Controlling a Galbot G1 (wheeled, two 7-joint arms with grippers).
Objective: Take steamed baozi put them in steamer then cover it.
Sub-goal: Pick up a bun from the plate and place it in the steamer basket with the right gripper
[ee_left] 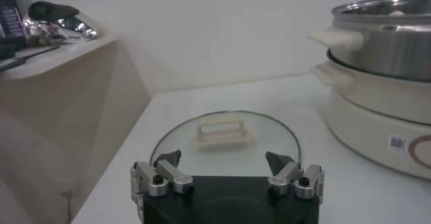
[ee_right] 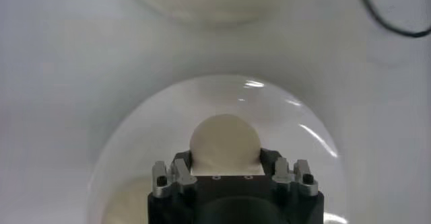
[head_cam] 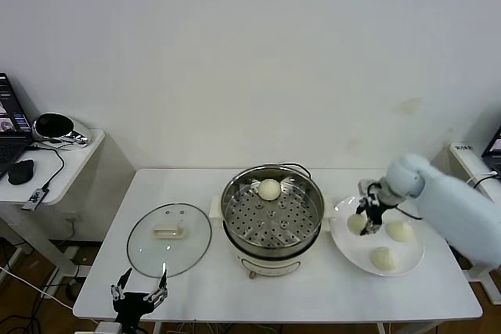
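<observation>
The steamer stands mid-table with one baozi on its perforated tray at the far side. Three more baozi lie on a white plate to its right: one, one, and one under my right gripper. In the right wrist view that baozi sits between my right gripper's fingers, which press both its sides, low over the plate. My left gripper is open and empty at the table's front left edge.
The glass lid with a cream handle lies flat left of the steamer, just beyond my left gripper in the left wrist view. The steamer's side shows there too. A side table with a laptop and mouse stands far left.
</observation>
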